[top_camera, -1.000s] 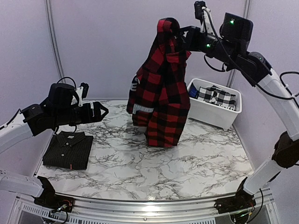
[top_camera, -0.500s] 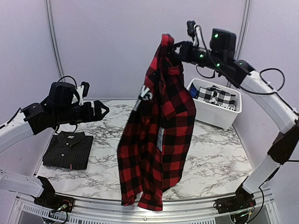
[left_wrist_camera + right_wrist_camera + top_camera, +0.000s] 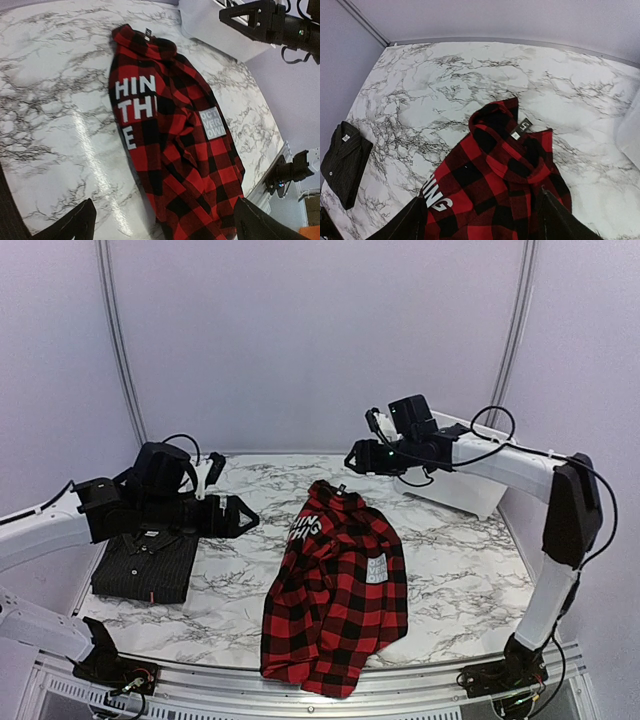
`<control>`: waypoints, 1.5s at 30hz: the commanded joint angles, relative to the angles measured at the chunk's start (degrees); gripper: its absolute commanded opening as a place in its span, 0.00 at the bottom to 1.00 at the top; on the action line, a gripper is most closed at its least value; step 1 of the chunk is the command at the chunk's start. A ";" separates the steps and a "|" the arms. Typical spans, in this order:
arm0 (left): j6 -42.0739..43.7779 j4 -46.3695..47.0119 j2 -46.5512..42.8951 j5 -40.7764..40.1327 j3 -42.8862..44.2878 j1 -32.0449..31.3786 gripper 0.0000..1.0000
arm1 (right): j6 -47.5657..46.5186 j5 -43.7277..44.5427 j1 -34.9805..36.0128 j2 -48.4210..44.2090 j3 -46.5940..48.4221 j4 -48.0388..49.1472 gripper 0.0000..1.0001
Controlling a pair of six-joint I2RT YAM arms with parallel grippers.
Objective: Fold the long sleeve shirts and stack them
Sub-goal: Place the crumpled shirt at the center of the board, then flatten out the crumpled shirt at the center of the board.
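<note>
Across the middle of the white marble-patterned tabletop point(image 3: 460, 580), running toward six o'clock in the overhead view, we see the large red-and-black buffalo-check flannel shirt point(image 3: 335, 600). It lies loosely rumpled, with its collar at the twelve o'clock end and its hem at the near edge. White block letters and a pale printed patch show on the cloth, and a small black label point(image 3: 520, 127) sits at the collar.

At eight o'clock on the table lies the black finely pinstriped collared shirt point(image 3: 145, 565), folded flat, with a small red tag on its near edge. At two o'clock stands a white plastic bin point(image 3: 470, 495), mostly hidden behind the right arm.

We find the right gripper point(image 3: 352, 458) hovering just past the flannel collar at about one o'clock, its jaws apart and holding nothing. The left gripper point(image 3: 245, 517) hangs at nine o'clock of the flannel shirt, above the table. Its fingers are spread wide and empty, and it is clear of both shirts.
</note>
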 commanded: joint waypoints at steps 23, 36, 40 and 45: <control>-1.14 -1.82 51.50 -7.22 35.27 -31.65 0.94 | 14.07 20.93 8.37 -45.68 -47.80 -4.53 0.57; -0.18 -10.24 60.31 -18.30 43.90 -35.29 0.48 | 15.56 19.46 8.39 -46.30 -50.41 -2.67 0.57; -0.23 -10.23 59.06 -20.70 43.35 -35.29 0.15 | 15.90 19.30 8.44 -46.00 -50.58 -2.21 0.57; -0.02 -10.18 55.43 -24.41 42.23 -35.13 0.00 | 15.60 18.94 8.44 -44.82 -50.44 -1.52 0.57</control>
